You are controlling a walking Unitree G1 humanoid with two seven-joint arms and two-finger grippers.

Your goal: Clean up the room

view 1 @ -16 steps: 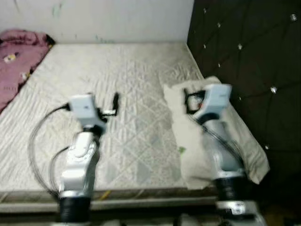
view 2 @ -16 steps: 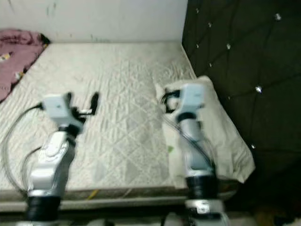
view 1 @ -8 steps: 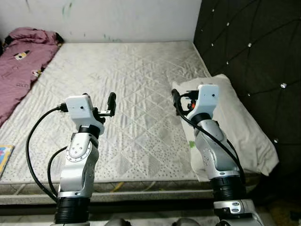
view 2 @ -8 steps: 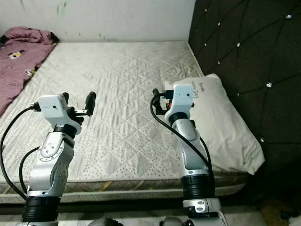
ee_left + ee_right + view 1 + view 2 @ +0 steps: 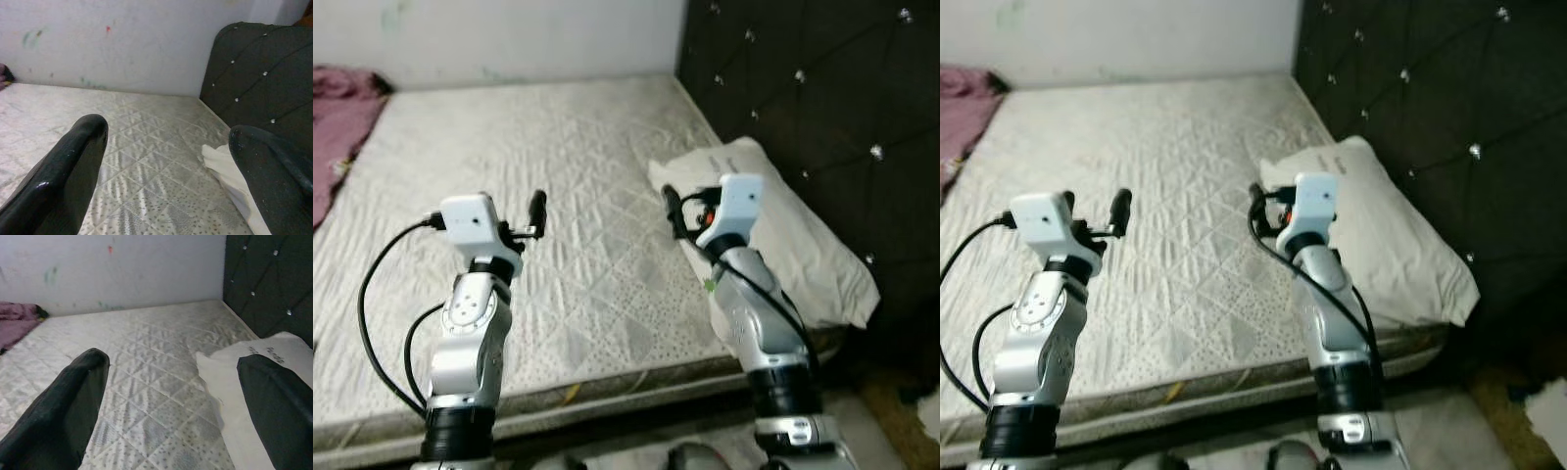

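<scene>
Bare quilted mattress (image 5: 558, 176), white pillow (image 5: 803, 245) at 3 o'clock by black tufted headboard (image 5: 822, 108); left gripper (image 5: 166, 161) and right gripper (image 5: 171, 396) spread wide, holding nothing.

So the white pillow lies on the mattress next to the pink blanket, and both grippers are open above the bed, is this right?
Not quite. The white pillow lies against the dark tufted headboard, across the mattress from the pink blanket, as the left eye view shows. Both the left gripper and right gripper are open above the bed.

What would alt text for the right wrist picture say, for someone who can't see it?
Two black fingers of the open right tool frame a bare quilted mattress. A white pillow lies by the dark padded headboard, a purple blanket at the far side.
</scene>
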